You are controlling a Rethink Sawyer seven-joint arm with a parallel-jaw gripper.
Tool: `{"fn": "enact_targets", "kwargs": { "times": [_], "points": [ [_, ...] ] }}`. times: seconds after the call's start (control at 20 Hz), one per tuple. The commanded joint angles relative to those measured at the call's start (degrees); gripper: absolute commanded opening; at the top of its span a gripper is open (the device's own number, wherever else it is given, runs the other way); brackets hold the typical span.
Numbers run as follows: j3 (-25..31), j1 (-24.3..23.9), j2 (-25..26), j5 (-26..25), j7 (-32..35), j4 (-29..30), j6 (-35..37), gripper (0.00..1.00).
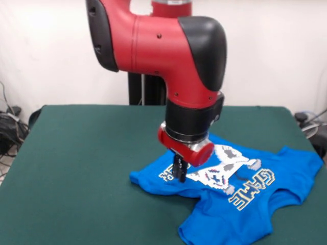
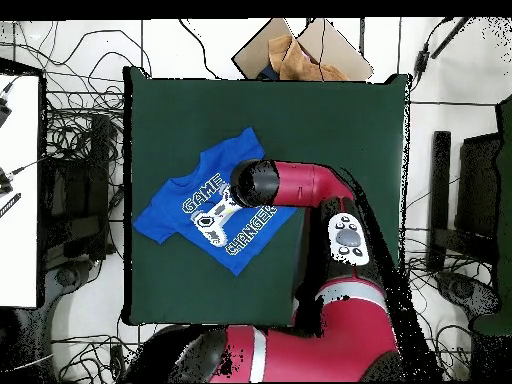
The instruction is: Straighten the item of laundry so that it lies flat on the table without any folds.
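Observation:
The item of laundry (image 1: 255, 204) is a bright blue T-shirt with a white print, lying on the green table (image 1: 76, 153) toward its right front. Its left part is bunched and folded under, and a sleeve juts toward the front edge. My gripper (image 1: 180, 176) comes straight down over the shirt's left part, beside the print. Its dark fingers stand close together with their tips just above the cloth. Seen from overhead, the shirt (image 2: 170, 215) lies askew on the table (image 2: 330, 120), and the arm's wrist (image 2: 255, 183) hides the gripper.
The red arm (image 2: 310, 185) reaches across the table from its base side. A cardboard box (image 2: 300, 50) with brown material sits just beyond the far table edge. Cables (image 2: 70, 150) and equipment lie on the floor around the table.

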Motion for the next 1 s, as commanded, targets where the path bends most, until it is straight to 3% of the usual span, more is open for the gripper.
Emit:
{"fn": "enact_targets", "kwargs": {
  "times": [0.05, 0.45, 1.0],
  "points": [
    [0.29, 0.82, 4.38, 1.24, 5.29, 3.63, -0.24, 0.0],
    [-0.63, 2.32, 7.48, 1.3, 7.6, 2.91, -4.44, 0.0],
    [-0.56, 2.84, 5.0, 2.89, 7.48, 3.92, -0.25, 0.0]
  ]
}}
